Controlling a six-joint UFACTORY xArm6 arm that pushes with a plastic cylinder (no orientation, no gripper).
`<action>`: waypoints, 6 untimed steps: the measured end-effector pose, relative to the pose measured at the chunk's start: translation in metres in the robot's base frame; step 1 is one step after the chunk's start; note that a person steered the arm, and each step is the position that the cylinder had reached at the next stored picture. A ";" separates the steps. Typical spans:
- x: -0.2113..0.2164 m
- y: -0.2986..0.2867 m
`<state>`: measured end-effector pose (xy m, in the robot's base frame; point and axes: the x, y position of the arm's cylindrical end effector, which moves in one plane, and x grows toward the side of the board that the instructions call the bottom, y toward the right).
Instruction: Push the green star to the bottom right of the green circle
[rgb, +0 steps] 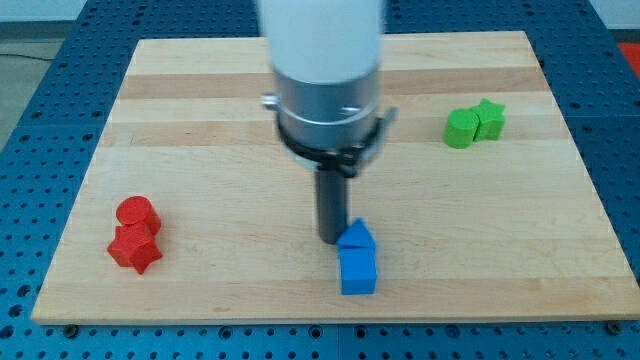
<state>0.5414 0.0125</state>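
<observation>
The green circle (460, 129) sits at the view's upper right on the wooden board (200, 150). The green star (490, 119) touches its right side, slightly higher. My tip (331, 239) is near the view's bottom centre, far to the left and below both green blocks. It stands against the left side of a blue triangle-topped block (356, 236).
A blue cube (358, 272) lies just below the blue triangle-topped block. A red cylinder (137, 214) and a red star (135, 248) sit together at the view's lower left. The arm's white and grey body (325, 70) hangs over the board's middle.
</observation>
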 end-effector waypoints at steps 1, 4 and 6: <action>-0.029 0.059; -0.172 0.322; -0.217 0.188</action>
<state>0.3239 0.2007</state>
